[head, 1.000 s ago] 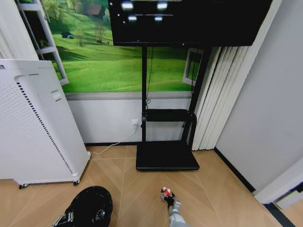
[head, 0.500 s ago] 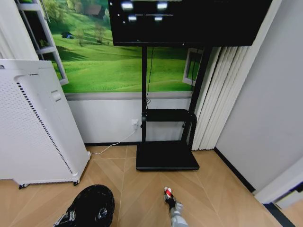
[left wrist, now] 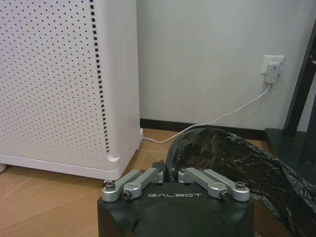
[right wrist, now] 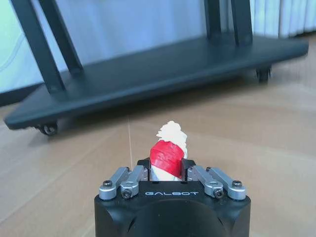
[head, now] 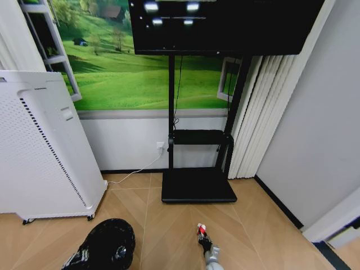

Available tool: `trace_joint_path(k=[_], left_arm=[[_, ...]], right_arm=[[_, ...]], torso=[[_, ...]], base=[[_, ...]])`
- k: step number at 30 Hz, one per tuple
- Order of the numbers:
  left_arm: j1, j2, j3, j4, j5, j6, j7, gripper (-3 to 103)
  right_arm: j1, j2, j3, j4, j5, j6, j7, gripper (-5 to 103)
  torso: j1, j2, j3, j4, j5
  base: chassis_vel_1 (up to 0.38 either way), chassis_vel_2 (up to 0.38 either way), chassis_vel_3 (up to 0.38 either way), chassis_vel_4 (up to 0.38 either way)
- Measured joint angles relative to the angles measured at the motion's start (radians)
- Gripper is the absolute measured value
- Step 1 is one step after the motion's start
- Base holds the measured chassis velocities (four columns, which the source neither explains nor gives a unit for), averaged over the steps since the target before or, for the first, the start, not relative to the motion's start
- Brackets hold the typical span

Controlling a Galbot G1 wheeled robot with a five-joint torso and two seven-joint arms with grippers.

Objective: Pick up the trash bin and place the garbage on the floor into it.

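The trash bin, small, black and lined with a black plastic bag, hangs low over the floor at the bottom left of the head view. My left gripper is shut on its near rim. In the left wrist view, the fingers meet on the bagged rim of the bin. My right gripper sits just right of the bin, shut on a crumpled red-and-white piece of garbage. That piece stands up between the right gripper's fingers.
A tall white perforated appliance stands at the left, close behind the bin. A black TV stand with a wheeled base is straight ahead by the wall. A white cable runs to a wall socket. Bare wooden floor lies to the right.
My right gripper has closed on the red-and-white piece. The bin has barely shifted.
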Motion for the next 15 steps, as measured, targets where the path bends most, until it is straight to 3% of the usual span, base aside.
trace_joint_path(k=[2, 4, 8, 10, 15], left_arm=[[-0.016, 0.011, 0.006, 0.006, -0.011, 0.007, -0.005, 7], [-0.050, 0.035, 0.022, 0.022, -0.024, 0.024, -0.017, 7], [-0.068, 0.044, 0.033, 0.031, -0.034, 0.030, -0.022, 7], [-0.089, 0.052, 0.046, 0.047, -0.042, 0.031, -0.022, 7], [-0.117, 0.058, 0.064, 0.074, -0.046, 0.032, -0.023, 7]], right_arm=[[-0.029, -0.033, -0.008, 0.082, -0.020, 0.004, 0.024, 30], [-0.107, -0.124, -0.001, 0.269, -0.076, 0.017, 0.050, 30], [-0.161, -0.172, 0.016, 0.362, -0.113, 0.039, 0.052, 30], [-0.236, -0.249, 0.044, 0.468, -0.173, 0.060, 0.053, 30], [-0.325, -0.328, 0.071, 0.623, -0.278, 0.092, 0.045, 30]], torso=[[0.000, 0.000, 0.000, 0.0002, 0.0003], [0.000, 0.000, 0.000, 0.0004, 0.0002], [0.000, 0.000, 0.000, 0.0001, 0.0005], [0.000, 0.000, 0.000, 0.0002, -0.0002], [0.000, 0.000, 0.000, -0.0002, 0.0003]], base=[[0.000, 0.000, 0.000, 0.000], [0.000, 0.000, 0.000, 0.000], [0.000, 0.000, 0.000, 0.000], [0.000, 0.000, 0.000, 0.000], [0.000, 0.000, 0.000, 0.000]])
